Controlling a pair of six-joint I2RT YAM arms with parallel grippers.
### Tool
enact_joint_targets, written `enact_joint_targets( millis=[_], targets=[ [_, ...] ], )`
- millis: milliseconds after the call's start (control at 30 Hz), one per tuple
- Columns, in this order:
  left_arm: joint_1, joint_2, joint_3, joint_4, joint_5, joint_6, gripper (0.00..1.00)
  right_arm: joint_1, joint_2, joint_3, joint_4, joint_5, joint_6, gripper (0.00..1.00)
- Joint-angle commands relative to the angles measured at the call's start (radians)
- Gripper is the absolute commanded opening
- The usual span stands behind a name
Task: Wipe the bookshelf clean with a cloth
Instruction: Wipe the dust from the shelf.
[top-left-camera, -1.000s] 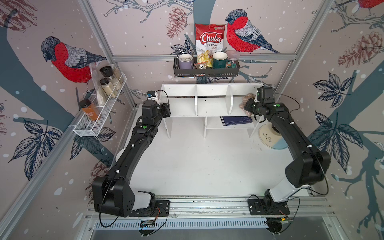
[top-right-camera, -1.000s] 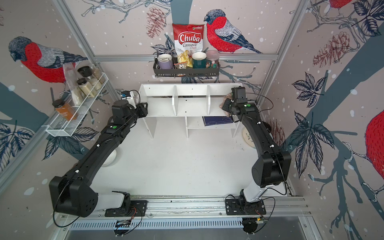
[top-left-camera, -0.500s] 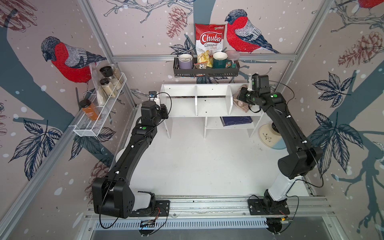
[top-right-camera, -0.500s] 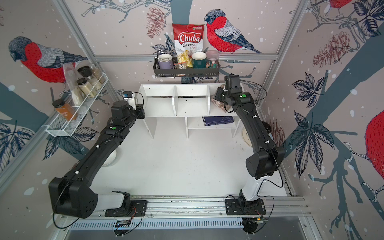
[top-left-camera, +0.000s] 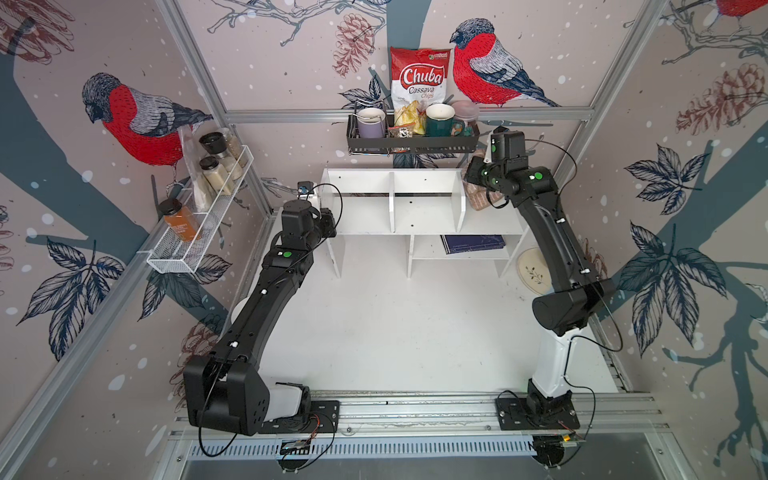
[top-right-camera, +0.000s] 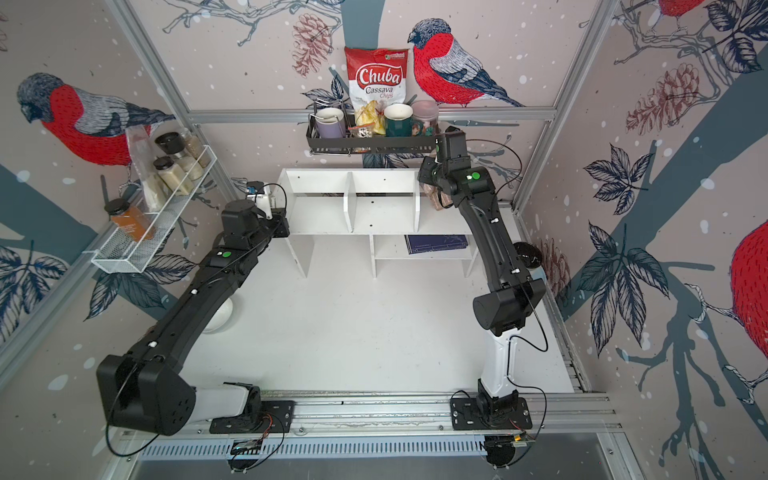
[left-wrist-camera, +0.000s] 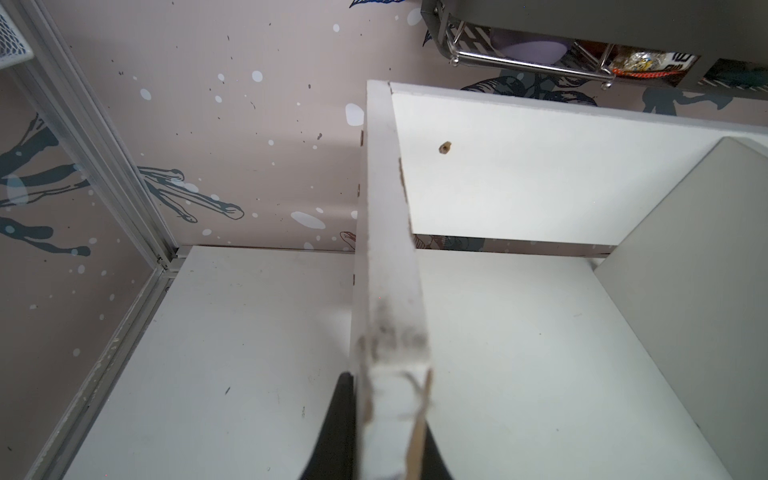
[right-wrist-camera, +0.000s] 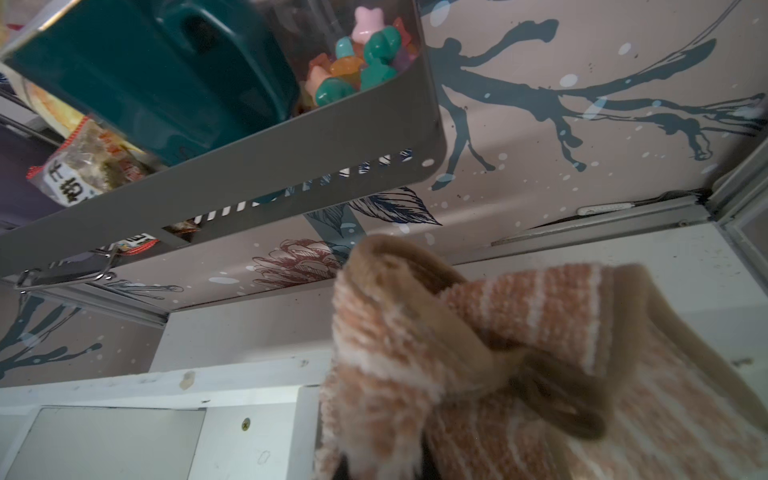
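Bookshelf (top-left-camera: 424, 216) on white tabletop (top-left-camera: 374, 332), bird-print walls (top-left-camera: 270, 62)

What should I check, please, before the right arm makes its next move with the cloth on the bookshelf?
1. Cloth held by right gripper: ok, bunched in the shut jaws.
2. Left gripper bracing the bookshelf at its left side panel: ok, shut on the panel edge.
3. Cloth pressed on a shelf surface: cannot tell; it hangs at the right compartment.
4. Clearance to the black wall rack: not ok, the right wrist sits close by its end.
5. Lower shelf free for wiping: not ok, a book lies there.
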Motion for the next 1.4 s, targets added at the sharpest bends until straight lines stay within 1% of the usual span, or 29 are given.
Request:
enact_joint_targets(
  millis=[0, 200, 267, 367, 467, 567, 733, 833, 967, 1100, 1200, 1233, 1300, 1367],
  targets=[
    [-0.002, 0.005, 0.003, 0.033, 0.176, -0.171, 0.0, -0.065, -0.042, -0.016, -0.051, 0.086, -0.019, 0.0],
    [-0.002, -0.02, -0.014, 0.027, 0.128, -0.178, 0.0, -0.176, -0.17, -0.152, -0.027, 0.113, -0.021, 0.0],
    [-0.003, -0.03, -0.022, 0.027, 0.113, -0.181, 0.0, -0.203, -0.183, -0.175, -0.034, 0.115, -0.02, 0.0],
    [-0.006, -0.04, -0.027, 0.033, 0.102, -0.181, 0.0, -0.213, -0.175, -0.183, -0.042, 0.074, -0.017, 0.0],
    [-0.009, -0.043, -0.026, 0.033, 0.102, -0.18, 0.0, -0.174, -0.155, -0.168, -0.046, 0.043, -0.013, 0.0],
    [-0.013, -0.047, -0.027, 0.043, 0.106, -0.182, 0.0, -0.099, -0.122, -0.122, -0.042, 0.022, -0.023, 0.0],
    [-0.016, -0.041, -0.026, 0.04, 0.096, -0.186, 0.0, 0.037, -0.025, 0.03, -0.091, 0.045, -0.065, 0.0],
    [-0.022, -0.049, -0.052, 0.038, 0.082, -0.184, 0.0, 0.067, -0.011, 0.041, -0.113, 0.057, -0.078, 0.0],
    [-0.035, -0.053, -0.056, 0.04, 0.073, -0.185, 0.0, 0.072, -0.081, -0.067, -0.108, 0.06, -0.103, 0.0],
    [-0.039, -0.056, -0.057, 0.035, 0.059, -0.179, 0.0, 0.06, -0.218, -0.245, -0.088, 0.118, -0.13, 0.0],
    [-0.039, -0.06, -0.057, 0.031, 0.049, -0.174, 0.0, 0.011, -0.323, -0.38, -0.053, 0.125, -0.123, 0.0],
    [-0.038, -0.062, -0.057, 0.03, 0.045, -0.173, 0.0, -0.022, -0.371, -0.435, -0.033, 0.117, -0.12, 0.0],
    [-0.039, -0.066, -0.061, 0.029, 0.037, -0.17, 0.0, -0.074, -0.422, -0.494, -0.016, 0.111, -0.115, 0.0],
    [-0.038, -0.068, -0.063, 0.028, 0.033, -0.168, 0.0, -0.124, -0.446, -0.519, -0.008, 0.115, -0.115, 0.0]
  ],
)
